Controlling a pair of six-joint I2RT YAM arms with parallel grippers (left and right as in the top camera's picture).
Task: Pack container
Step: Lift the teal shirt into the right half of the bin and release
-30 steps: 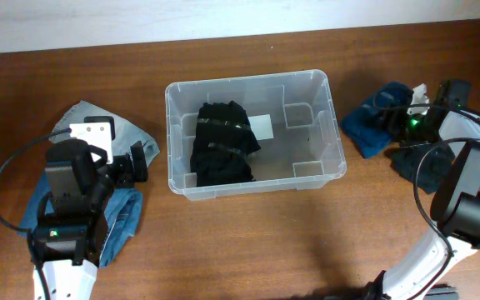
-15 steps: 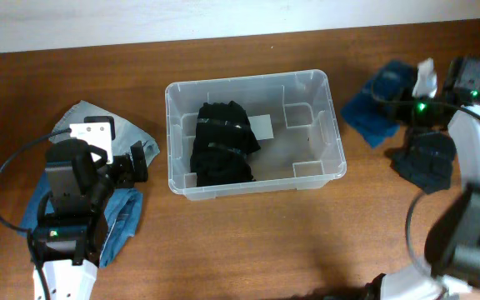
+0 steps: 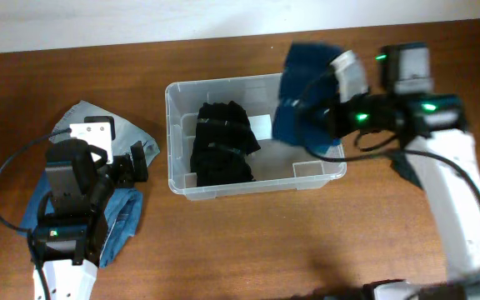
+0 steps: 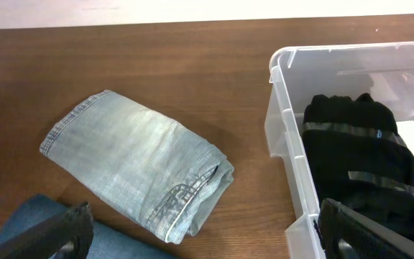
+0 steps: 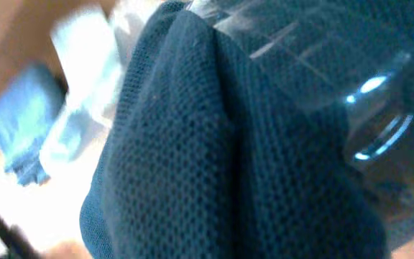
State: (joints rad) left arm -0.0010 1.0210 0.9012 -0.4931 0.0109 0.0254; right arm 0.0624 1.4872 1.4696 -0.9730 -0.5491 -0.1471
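The clear plastic container (image 3: 173, 98) stands mid-table with a folded black garment (image 3: 222, 143) in its left half and a white label (image 3: 262, 127) on its bottom. My right gripper (image 3: 330, 112) is shut on a dark blue knit garment (image 3: 300, 100) and holds it above the container's right half. In the right wrist view the blue knit (image 5: 192, 144) fills the frame and hides the fingers. My left gripper (image 3: 137, 161) is open and empty, left of the container; in the left wrist view (image 4: 207, 241) folded light denim lies ahead of it, with the container wall (image 4: 282, 137) to the right.
Light denim (image 3: 82, 117) and darker blue jeans (image 3: 123, 218) lie at the left under my left arm. Another dark garment (image 3: 400, 167) lies on the table at the right, partly hidden by my right arm. The wall runs along the table's back edge.
My right gripper has lifted the blue knit garment off the table at the right and carried it left, over the container's right half. The left arm has not moved.
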